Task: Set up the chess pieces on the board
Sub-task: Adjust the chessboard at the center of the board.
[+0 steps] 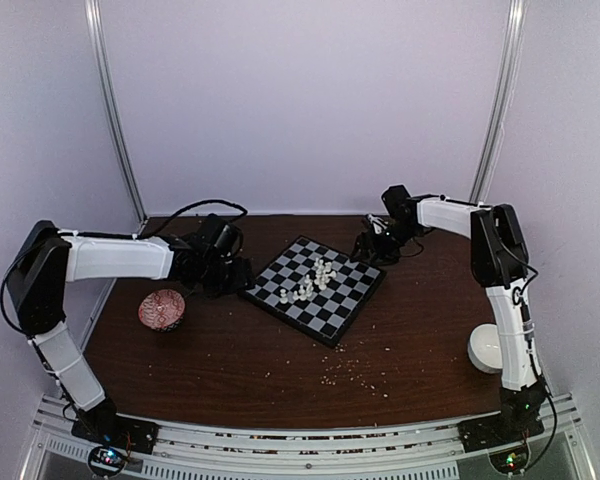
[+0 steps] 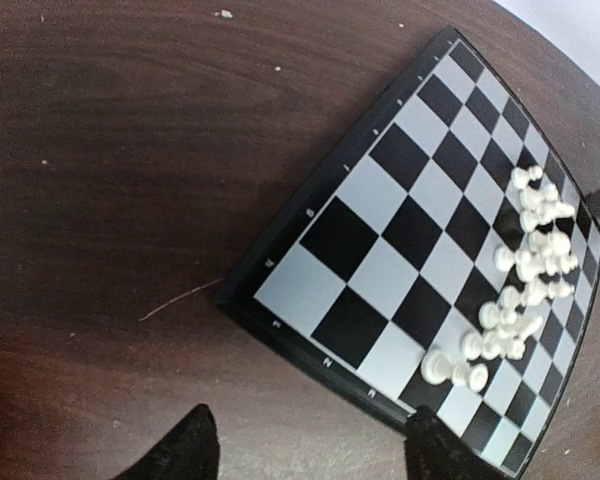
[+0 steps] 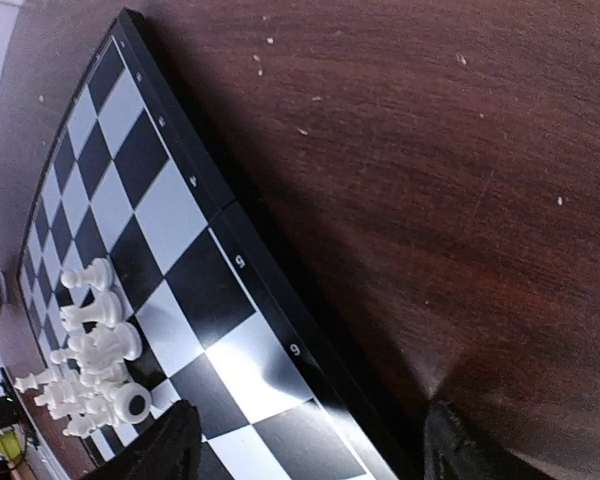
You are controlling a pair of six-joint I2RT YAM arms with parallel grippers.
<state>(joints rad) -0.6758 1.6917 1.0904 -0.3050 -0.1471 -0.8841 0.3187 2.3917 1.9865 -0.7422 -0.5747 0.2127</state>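
Step read: early setup, nothing placed yet. The chess pieces (image 1: pixel 310 282) are sitting bunched in one cluster around the middle of the board (image 1: pixel 337 314), none lined up on a home row, and a few are looking toppled. The board is lying flat on the worktop (image 1: pixel 230 350), turned so a corner is pointing at the arms.

Left claw (image 2: pixel 305 455) is hovering low at the board's left corner, fingers (image 2: pixel 185 452) spread, nothing between them. Right claw (image 3: pixel 310 448) is hovering at the board's far-right edge, also spread and empty. Both are facing the cluster but standing apart from it, and neither is touching a piece.

Next move, my call: one claw is needing to reach in over the squares, single out a piece on the fringe of the cluster and pinch it alone. The pieces are tiny and touching each other, so a wide claw coming down is risking knocking neighbours over. Toppled ones are likely needing a side grip or righting first.

Hard to read:
- Piece types aren't resolving from above. The wrist views are showing short and taller shapes, but they're overlapping.
- I'm only seeing white pieces and can't tell whether dark ones are anywhere.
- Fingers are being cut off below the tips by the bottom edge in both wrist views.
- Pale crumbs (image 1: pixel 365 372) are littering the near worktop and are easy to mistake for pieces.
- A patterned bowl (image 1: pixel 162 308) is sitting left of the board, and a white bowl (image 1: pixel 485 348) is partly hiding behind the right arm (image 1: pixel 500 250). Contents of either aren't showing.
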